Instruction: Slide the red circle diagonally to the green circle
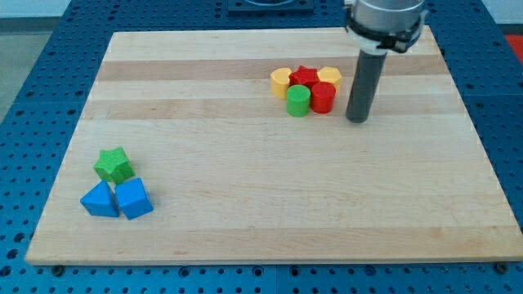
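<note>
The red circle (324, 96) stands in a tight cluster at the view's upper middle, touching the green circle (298, 100) on its left. Behind them are a red star (305, 76), a yellow block (281, 82) at the left and a yellow hexagon (330, 77) at the right. My tip (357, 119) rests on the board just right of the red circle, a small gap apart from it.
A green star (113, 165) and two blue blocks (100, 200) (133, 198) sit together at the view's lower left. The wooden board (261, 237) lies on a blue perforated table.
</note>
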`<state>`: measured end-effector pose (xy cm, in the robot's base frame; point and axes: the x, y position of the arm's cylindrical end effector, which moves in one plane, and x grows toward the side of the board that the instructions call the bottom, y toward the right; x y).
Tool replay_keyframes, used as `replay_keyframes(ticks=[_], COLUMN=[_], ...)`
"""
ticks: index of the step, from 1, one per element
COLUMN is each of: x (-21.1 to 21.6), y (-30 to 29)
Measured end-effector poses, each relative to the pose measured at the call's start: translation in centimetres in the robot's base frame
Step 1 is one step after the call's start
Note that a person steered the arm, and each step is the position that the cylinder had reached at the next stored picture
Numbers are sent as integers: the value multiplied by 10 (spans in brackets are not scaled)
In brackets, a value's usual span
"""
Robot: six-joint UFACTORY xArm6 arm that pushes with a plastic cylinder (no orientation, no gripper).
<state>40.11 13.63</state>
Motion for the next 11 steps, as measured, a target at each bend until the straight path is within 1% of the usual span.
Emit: replay_keyframes(ticks=[2, 4, 6, 7, 9, 10, 11], x=[-43, -36, -35, -21, 35, 52, 52], y=[-4, -34, -77, -95, -129, -153, -177])
